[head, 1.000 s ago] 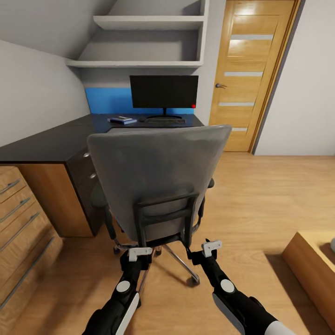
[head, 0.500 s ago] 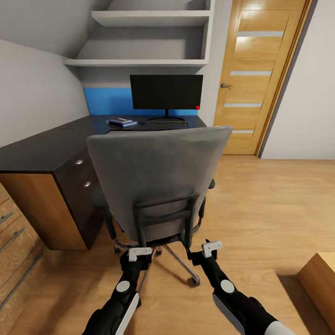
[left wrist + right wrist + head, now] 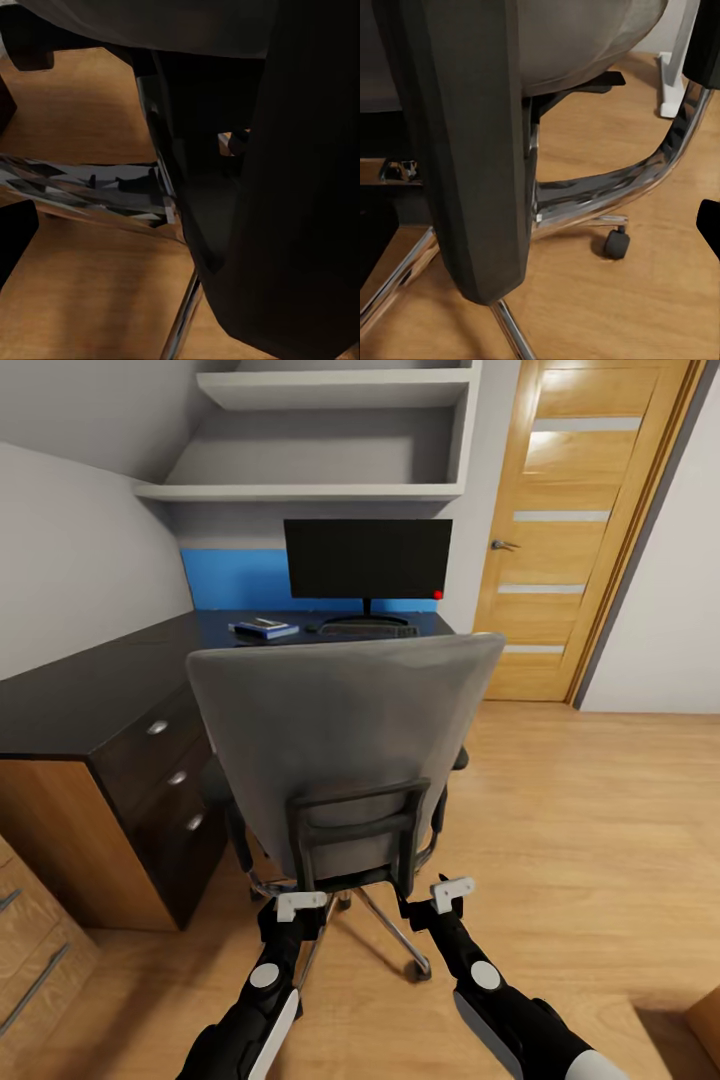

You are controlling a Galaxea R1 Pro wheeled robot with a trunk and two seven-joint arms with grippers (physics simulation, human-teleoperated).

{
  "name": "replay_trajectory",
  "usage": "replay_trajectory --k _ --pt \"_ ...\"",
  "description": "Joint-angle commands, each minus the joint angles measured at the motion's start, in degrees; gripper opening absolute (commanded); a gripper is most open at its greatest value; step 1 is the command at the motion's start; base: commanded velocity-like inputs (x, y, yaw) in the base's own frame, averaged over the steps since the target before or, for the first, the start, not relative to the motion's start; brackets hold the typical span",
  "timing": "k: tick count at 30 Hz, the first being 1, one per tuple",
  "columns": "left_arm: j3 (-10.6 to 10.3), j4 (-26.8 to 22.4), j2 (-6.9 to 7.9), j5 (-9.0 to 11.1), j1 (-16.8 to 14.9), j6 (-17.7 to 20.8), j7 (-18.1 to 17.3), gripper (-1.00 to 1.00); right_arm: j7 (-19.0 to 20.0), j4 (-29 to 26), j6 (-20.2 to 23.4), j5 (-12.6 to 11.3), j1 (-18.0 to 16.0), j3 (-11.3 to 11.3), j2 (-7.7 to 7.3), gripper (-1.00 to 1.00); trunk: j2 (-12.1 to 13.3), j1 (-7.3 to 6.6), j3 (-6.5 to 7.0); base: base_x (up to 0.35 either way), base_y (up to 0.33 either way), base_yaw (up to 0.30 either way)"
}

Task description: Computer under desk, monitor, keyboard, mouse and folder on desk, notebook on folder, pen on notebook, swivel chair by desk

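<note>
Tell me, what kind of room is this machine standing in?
It looks like a home office corner of a room. A black desk carries a monitor, a grey swivel chair stands before it on a wood floor, and a wooden door is beside them.

Both arms stretched forward, low, roughly parallel; left tool (image 3: 300, 905), right tool (image 3: 452, 892) level; finger spread unreadable.

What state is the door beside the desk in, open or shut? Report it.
Shut. The wooden door sits flush in its frame in the head view, handle level, with no gap along its edges and nothing visible beyond it.
</note>
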Motion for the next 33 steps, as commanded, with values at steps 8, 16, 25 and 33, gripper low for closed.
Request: replay_trajectory --k 8,16,25,33 --pt "-0.1 -0.1 0.05 0.2 0.0 0.1 0.5 1.0 -0.5 0.0 -0.3 -0.7 -0.1 0.4 -0.09 1.0 0.0 0.02 -0.05 0.333 0.0 0.0" --pt "-0.1 -0.1 0.05 0.2 0.0 0.1 0.5 1.0 -0.5 0.0 -0.3 -0.7 -0.1 0.4 -0.09 1.0 0.0 0.02 -0.05 0.333 0.0 0.0" --pt "-0.1 -0.1 0.05 0.2 0.0 0.1 0.5 1.0 -0.5 0.0 -0.3 -0.7 -0.1 0.3 -0.18 1.0 0.0 0.02 -0.05 0.333 0.0 0.0" --pt "-0.1 -0.1 0.05 0.2 0.0 0.1 0.5 1.0 -0.5 0.8 -0.3 -0.7 -0.1 0.3 -0.17 1.0 0.0 0.02 -0.05 0.333 0.0 0.0"
